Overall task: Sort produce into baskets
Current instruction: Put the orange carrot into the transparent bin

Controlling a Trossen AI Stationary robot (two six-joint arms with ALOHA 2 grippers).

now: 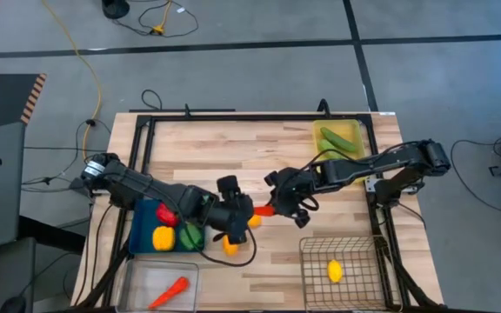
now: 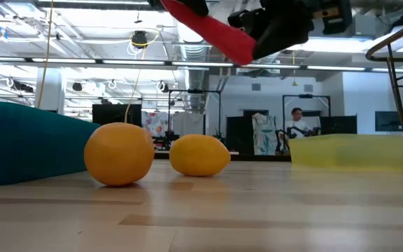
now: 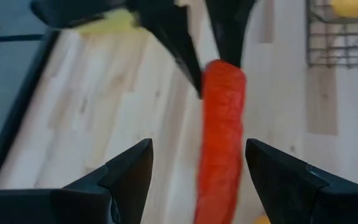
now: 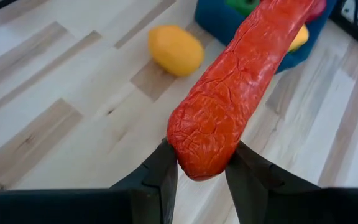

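A red-orange carrot [image 1: 263,209] hangs in the air at mid-table between my two grippers. My right gripper [image 4: 201,168] is shut on it, reaching in from the table's right [image 1: 276,206]. My left gripper [image 3: 197,152] is open; its fingers stand on either side of the carrot's other end without touching it. Two lemons [image 1: 253,220] [image 1: 230,246] lie on the table below. The blue tray [image 1: 143,228] holds red, yellow and green peppers. The clear bin [image 1: 133,278] holds a carrot, the wire basket [image 1: 307,261] a lemon, the yellow tray [image 1: 351,129] cucumbers. My right gripper pinches the carrot's thick end [image 4: 197,140] between its two fingers. The fingers come from the table's right. The carrot runs on from the fingers toward my left gripper. In the low view the carrot [image 2: 215,28] is tilted and lifted well clear of the table.
A black frame [image 1: 146,139] runs around the wooden table top. The two lemons [image 2: 117,154] [image 2: 199,155] lie close to the blue tray's right side [image 2: 26,143]. Bare wood shows at the table's middle and far left.
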